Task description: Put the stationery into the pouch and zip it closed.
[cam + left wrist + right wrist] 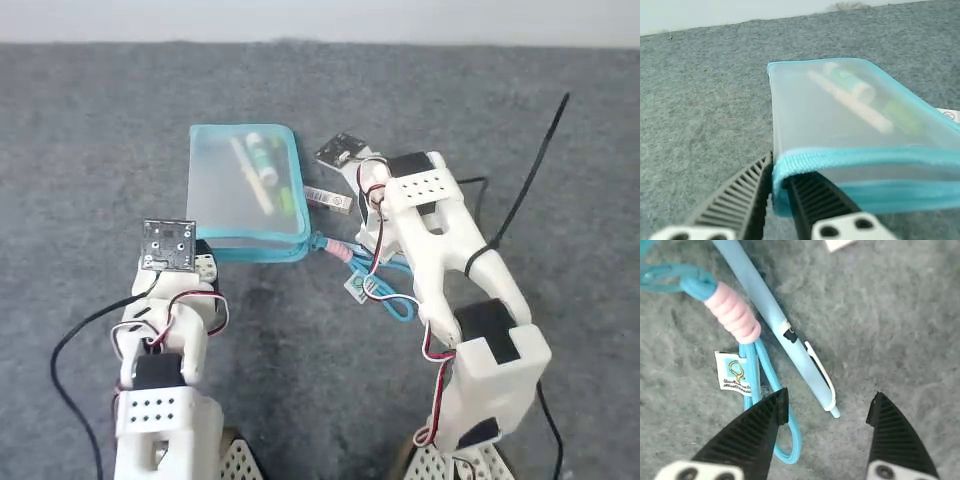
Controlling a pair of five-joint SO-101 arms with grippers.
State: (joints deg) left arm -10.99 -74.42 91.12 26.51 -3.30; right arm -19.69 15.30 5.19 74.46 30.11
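The pouch point(245, 190) lies in the upper middle of the high view, with some things already inside. The left gripper point(778, 175) pinches its corner tight. The right gripper point(830, 399) is wide open over the blue pen point(771, 315). Next, I think, it must drop and grab the pen.

There was one teal pouch point(215, 195) holding three stationery pieces point(847, 102), one blue pen point(771, 315) and one looped cord point(760, 377) at its four o'clock, and one small white block point(329, 197) at three o'clock
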